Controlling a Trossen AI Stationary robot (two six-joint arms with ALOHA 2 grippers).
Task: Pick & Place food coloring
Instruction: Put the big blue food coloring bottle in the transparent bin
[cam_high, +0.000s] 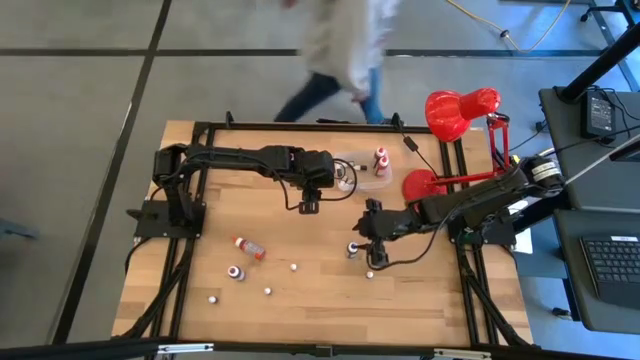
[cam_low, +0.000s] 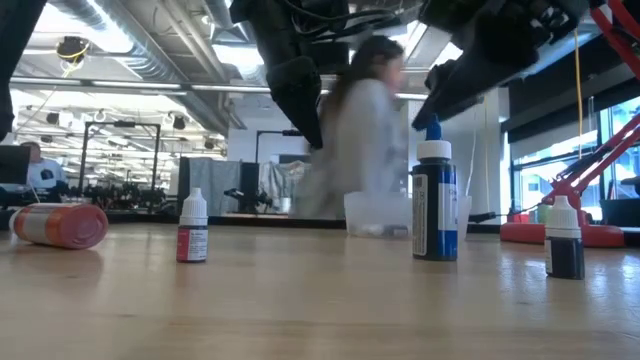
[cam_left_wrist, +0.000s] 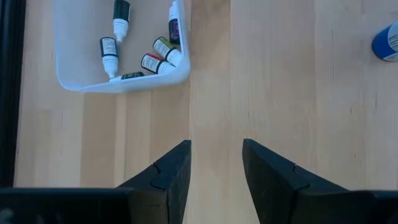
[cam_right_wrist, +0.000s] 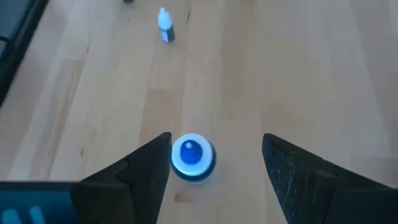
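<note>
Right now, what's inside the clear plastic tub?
In the left wrist view the tub holds about five small food coloring bottles lying loose on its bottom. Its far end runs out of frame, so more may sit there.

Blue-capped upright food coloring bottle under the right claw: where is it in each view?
High: blue-capped dark bottle, centre-right, by the right claw.
Low: right of centre.
Left wrist: maybe the blue thing at the edge.
Right wrist: between the open fingers.
Shared landmark: clear plastic tub.

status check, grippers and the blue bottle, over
Right gripper open, above upright blue bottle, nothing held. Left gripper open, empty, near tub. Nothing in the way.
</note>
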